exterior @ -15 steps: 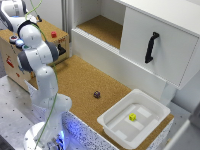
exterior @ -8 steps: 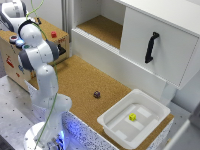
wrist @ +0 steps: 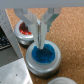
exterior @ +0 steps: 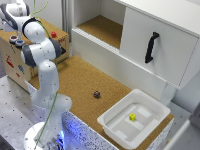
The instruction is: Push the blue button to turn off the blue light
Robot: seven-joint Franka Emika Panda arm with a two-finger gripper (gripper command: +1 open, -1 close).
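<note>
In the wrist view the blue button (wrist: 44, 54), a round blue cap in a pale grey rim, lies directly under my gripper (wrist: 39, 41). The two fingers (wrist: 34, 25) are pressed together with nothing between them, and their tips sit at or just above the cap; I cannot tell if they touch it. In the exterior view the hand (exterior: 11, 17) hangs over the wooden box (exterior: 30, 65) at the far left, above two round buttons (exterior: 17, 41). A blue glow (exterior: 67, 127) shows near the arm's base.
A button with a red cap in a pale grey rim (wrist: 25, 31) sits beside the blue one, and a small red block (exterior: 53, 34) is on the box top. On the cork table are a small dark object (exterior: 96, 94) and a white tray (exterior: 120, 127) holding a yellow block (exterior: 132, 117). A white cabinet (exterior: 160, 50) stands behind.
</note>
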